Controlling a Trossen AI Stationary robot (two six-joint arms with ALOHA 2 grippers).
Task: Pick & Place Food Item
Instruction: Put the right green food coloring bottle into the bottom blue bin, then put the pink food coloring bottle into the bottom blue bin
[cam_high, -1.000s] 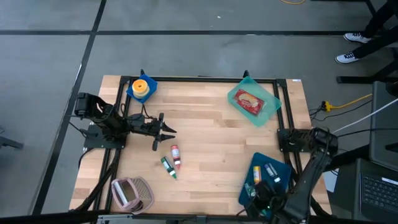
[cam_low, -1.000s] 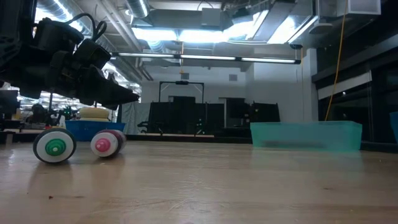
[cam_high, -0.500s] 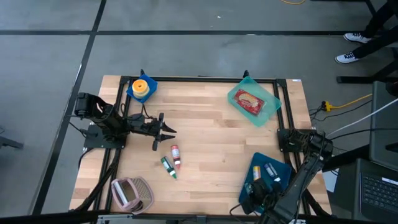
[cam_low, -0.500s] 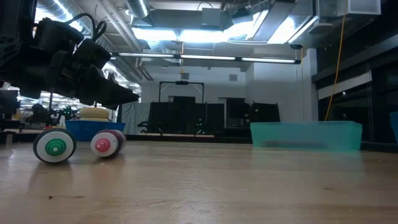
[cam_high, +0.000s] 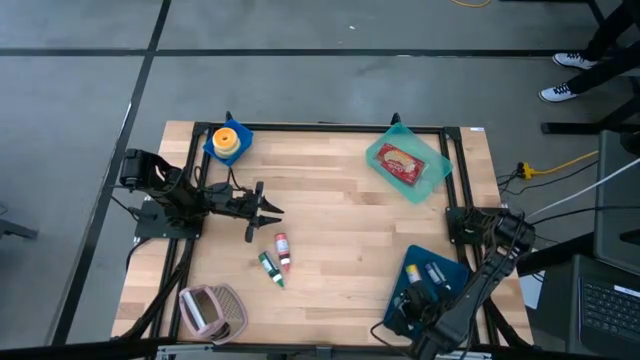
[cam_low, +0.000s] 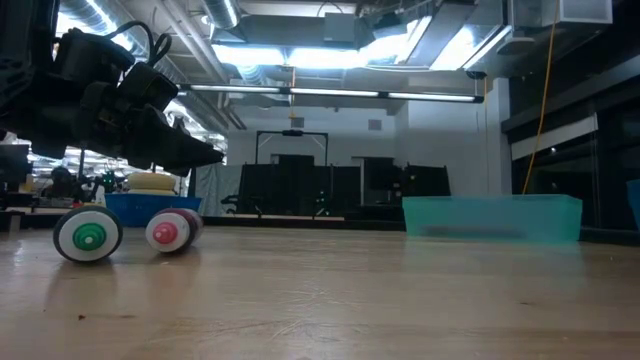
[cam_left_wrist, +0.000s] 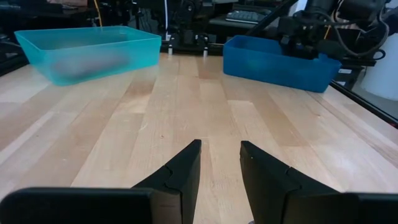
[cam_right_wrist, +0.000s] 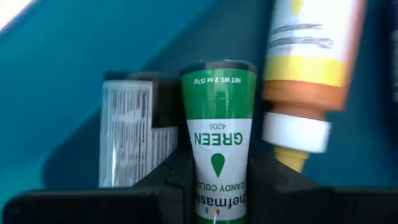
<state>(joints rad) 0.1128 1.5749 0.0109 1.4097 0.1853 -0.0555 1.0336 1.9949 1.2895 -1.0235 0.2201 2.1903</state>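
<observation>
From above, the right gripper (cam_high: 408, 305) reaches into the blue bin (cam_high: 455, 274). Its wrist view shows the fingers clenched on a green bottle (cam_right_wrist: 217, 163), an orange bottle (cam_right_wrist: 309, 68) just beside. The left gripper (cam_left_wrist: 221, 163) hovers, fingers parted, empty.

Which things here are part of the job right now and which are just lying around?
In the job: right gripper, green bottle it grips, dark blue bin.

Lying about: yellow bottle, two bottles mid-table, teal tray, pink basket, left gripper.
</observation>
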